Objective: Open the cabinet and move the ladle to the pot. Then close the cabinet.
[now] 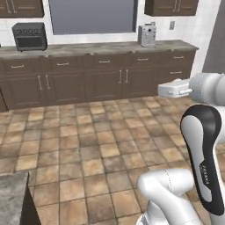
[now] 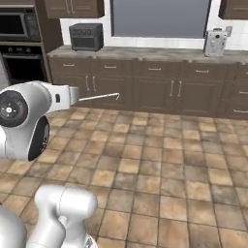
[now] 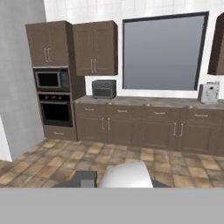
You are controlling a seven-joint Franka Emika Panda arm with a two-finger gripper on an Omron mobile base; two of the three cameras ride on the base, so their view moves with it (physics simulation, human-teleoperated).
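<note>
My gripper (image 3: 121, 180) is shut on the ladle (image 3: 127, 173), whose pale rounded bowl sits between the dark fingertips (image 3: 85, 178) at the bottom of the hand view. In the right base view the ladle's thin pale handle (image 2: 99, 97) sticks out forward from the hand (image 2: 72, 96), held high over the tiled floor. The white hand (image 1: 173, 90) also shows at the right of the left base view. Dark brown wall cabinets (image 3: 95, 48) hang across the room with their doors shut; I cannot tell which is the task's cabinet. The pot is out of view.
A long counter (image 1: 96, 47) with lower drawer cabinets runs along the far wall, carrying a toaster oven (image 1: 29, 36) and a coffee machine (image 1: 147, 35). A microwave (image 3: 52, 79) and oven (image 3: 55, 108) stand at its left end. A grey counter corner (image 1: 13, 197) lies near left.
</note>
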